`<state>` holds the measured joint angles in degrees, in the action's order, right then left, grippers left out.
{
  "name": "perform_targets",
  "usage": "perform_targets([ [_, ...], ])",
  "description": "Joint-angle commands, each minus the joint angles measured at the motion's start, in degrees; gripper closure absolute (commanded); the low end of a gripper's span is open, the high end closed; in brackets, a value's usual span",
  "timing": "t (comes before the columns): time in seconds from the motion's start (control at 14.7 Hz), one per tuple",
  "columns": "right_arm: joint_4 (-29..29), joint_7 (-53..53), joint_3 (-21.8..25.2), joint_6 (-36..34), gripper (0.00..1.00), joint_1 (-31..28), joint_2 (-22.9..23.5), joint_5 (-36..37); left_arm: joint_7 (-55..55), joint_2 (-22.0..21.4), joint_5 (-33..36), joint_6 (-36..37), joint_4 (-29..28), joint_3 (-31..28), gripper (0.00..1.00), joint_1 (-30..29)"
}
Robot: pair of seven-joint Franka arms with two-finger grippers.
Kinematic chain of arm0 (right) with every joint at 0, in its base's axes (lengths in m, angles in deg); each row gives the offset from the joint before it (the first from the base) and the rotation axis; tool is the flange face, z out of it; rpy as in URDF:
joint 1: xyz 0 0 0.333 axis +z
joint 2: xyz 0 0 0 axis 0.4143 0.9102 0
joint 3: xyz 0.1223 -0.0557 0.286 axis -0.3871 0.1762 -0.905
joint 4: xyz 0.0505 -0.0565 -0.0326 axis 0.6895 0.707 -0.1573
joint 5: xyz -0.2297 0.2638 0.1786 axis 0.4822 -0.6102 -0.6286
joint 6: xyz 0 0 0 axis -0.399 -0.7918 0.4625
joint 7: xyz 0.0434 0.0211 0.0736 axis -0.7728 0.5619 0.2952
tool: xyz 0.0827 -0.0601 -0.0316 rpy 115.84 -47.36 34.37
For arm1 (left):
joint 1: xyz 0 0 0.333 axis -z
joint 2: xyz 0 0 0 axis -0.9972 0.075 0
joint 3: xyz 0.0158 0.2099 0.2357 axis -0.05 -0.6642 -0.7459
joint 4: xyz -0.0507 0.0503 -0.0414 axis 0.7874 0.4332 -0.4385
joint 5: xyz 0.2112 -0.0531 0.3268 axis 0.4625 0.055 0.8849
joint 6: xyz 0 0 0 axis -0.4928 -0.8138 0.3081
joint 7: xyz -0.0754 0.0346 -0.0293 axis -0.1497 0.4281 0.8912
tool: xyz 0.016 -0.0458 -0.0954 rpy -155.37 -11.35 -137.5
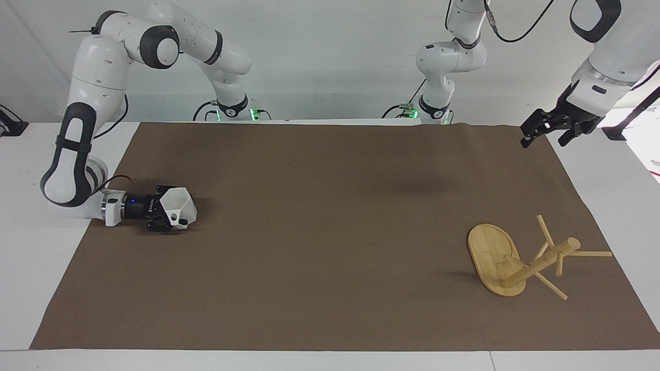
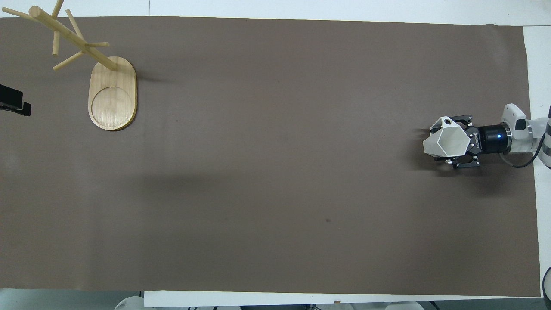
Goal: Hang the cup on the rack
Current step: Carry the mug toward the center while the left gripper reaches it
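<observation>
The white faceted cup sits low on the brown mat at the right arm's end of the table. My right gripper lies level with the mat, shut on the cup, one finger on each side of its body. The cup's small loop handle points away from the robots. The bamboo rack stands at the left arm's end, farther from the robots than the cup. My left gripper hangs open in the air over the mat's corner there, holding nothing.
The mat covers nearly the whole table, with bare white table around it. The rack's thin pegs stick out past its oval base toward the mat's edge. Nothing else lies between cup and rack.
</observation>
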<state>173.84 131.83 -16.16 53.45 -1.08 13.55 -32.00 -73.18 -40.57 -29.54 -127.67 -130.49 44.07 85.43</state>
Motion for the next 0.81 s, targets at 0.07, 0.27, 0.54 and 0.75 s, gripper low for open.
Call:
perform_targets([
  [0.07, 2.2, -0.1, -0.9, 1.0, 0.83, 0.4, -2.6, -1.1, 4.4, -0.2, 0.0, -1.2, -0.1, 0.2, 0.0, 0.7],
  [0.27, 2.2, -8.7, -4.8, 2.3, 0.83, 2.9, -7.0, -2.2, 9.2, -0.2, -0.6, -2.6, -0.1, 0.4, 0.0, 4.3],
  [0.54, 2.0, -11.4, -5.0, 9.2, 0.83, 13.9, -8.9, -13.1, 22.8, 0.1, -0.8, -5.9, -0.2, 0.4, 0.0, 12.7],
  [0.75, 1.9, -14.8, -5.0, 15.9, 0.83, 23.0, -8.9, -20.2, 44.5, 2.4, -0.2, -10.5, 0.0, 0.4, 0.0, 23.0],
])
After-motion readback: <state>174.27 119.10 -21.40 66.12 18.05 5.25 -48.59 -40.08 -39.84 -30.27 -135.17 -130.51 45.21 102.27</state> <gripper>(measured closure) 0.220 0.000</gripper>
